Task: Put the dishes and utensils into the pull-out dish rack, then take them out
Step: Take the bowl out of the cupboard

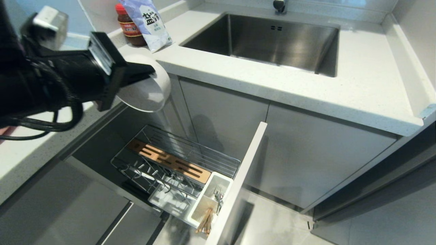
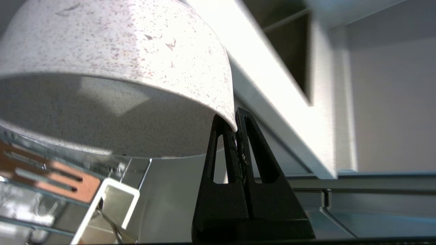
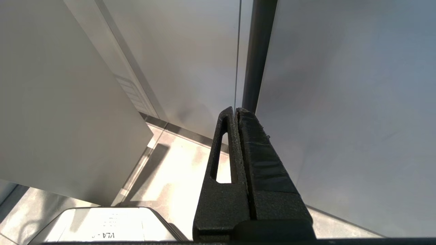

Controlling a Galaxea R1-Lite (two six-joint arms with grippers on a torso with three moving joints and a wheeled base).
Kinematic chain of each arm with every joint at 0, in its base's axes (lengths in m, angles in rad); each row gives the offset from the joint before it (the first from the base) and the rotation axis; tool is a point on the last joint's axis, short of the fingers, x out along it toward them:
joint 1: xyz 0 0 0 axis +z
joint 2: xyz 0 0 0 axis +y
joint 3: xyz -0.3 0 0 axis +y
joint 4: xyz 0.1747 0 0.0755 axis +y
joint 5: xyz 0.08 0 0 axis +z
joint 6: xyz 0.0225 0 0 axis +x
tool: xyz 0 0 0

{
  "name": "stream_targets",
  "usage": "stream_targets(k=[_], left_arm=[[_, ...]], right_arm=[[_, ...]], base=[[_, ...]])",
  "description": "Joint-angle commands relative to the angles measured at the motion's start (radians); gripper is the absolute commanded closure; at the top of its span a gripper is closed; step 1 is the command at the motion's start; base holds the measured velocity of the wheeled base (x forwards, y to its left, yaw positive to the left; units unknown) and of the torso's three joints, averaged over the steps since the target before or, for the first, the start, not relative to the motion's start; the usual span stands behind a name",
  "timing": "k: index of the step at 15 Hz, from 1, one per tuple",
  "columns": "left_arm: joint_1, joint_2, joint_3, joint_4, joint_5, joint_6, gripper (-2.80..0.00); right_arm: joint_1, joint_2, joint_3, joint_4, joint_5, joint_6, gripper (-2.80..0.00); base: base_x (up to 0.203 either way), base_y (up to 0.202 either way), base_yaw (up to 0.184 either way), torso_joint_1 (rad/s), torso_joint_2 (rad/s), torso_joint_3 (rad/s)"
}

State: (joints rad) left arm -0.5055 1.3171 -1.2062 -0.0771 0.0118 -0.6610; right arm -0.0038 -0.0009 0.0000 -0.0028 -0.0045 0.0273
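Observation:
My left gripper (image 1: 151, 70) is shut on the rim of the cream-white speckled bowl (image 1: 146, 92) and holds it tilted in the air beside the counter edge, above the pull-out dish rack (image 1: 207, 154). The left wrist view shows both fingers pinching the bowl (image 2: 112, 58) at its rim, at the left gripper (image 2: 235, 123). The rack stands pulled out, its wooden strip (image 1: 170, 160) bare. In its white cutlery holder (image 1: 204, 199) lie the silver fork (image 1: 217, 195) and the wooden chopsticks (image 1: 205, 221). My right gripper (image 3: 236, 110) is shut and empty, parked by cabinet panels.
A steel sink (image 1: 269, 41) is set in the white counter (image 1: 361, 85). A red-capped sauce jar (image 1: 129, 25) and a salt bag (image 1: 148, 22) stand at the counter's back left. The rack's pale front panel (image 1: 240, 180) juts out over the grey floor.

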Motion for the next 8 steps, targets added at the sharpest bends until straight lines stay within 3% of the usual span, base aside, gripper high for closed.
stream_targets(k=[1, 5, 8], left_arm=[[0.087, -0.163, -0.021, 0.021, -0.033, 0.05, 0.0], [0.405, -0.262, -0.061, 0.042, -0.262, 0.101, 0.0], [0.734, -0.31, -0.099, 0.08, -0.476, 0.136, 0.0]], right_arm=[[-0.001, -0.002, 0.002, 0.0, 0.0, 0.0, 0.0], [-0.001, -0.002, 0.002, 0.0, 0.0, 0.0, 0.0], [-0.001, -0.002, 0.002, 0.0, 0.0, 0.0, 0.0]], base=[[0.0, 0.0, 0.0, 0.0, 0.0, 0.0], [0.0, 0.0, 0.0, 0.0, 0.0, 0.0], [0.0, 0.0, 0.0, 0.0, 0.0, 0.0]])
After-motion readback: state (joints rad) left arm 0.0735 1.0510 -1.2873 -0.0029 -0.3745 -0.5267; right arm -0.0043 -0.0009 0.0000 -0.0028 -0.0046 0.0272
